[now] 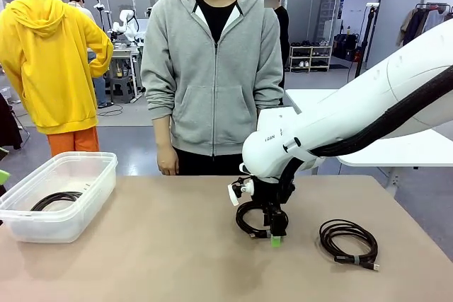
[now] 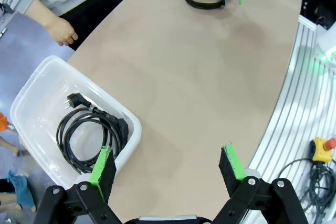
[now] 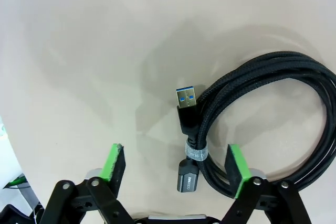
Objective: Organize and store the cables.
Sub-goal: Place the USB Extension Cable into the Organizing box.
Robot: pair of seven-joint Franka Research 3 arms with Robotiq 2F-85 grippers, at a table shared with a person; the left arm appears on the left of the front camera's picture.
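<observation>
Right gripper [image 3: 176, 157] pointing down, astride cable coil [image 3: 252, 74]

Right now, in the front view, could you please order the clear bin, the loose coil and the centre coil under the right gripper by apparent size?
1. the clear bin
2. the loose coil
3. the centre coil, though the right gripper hides part of it, so second and third are unsure.

Front view faces across table [image 1: 141, 245]; wrist views look down, right closest.
</observation>
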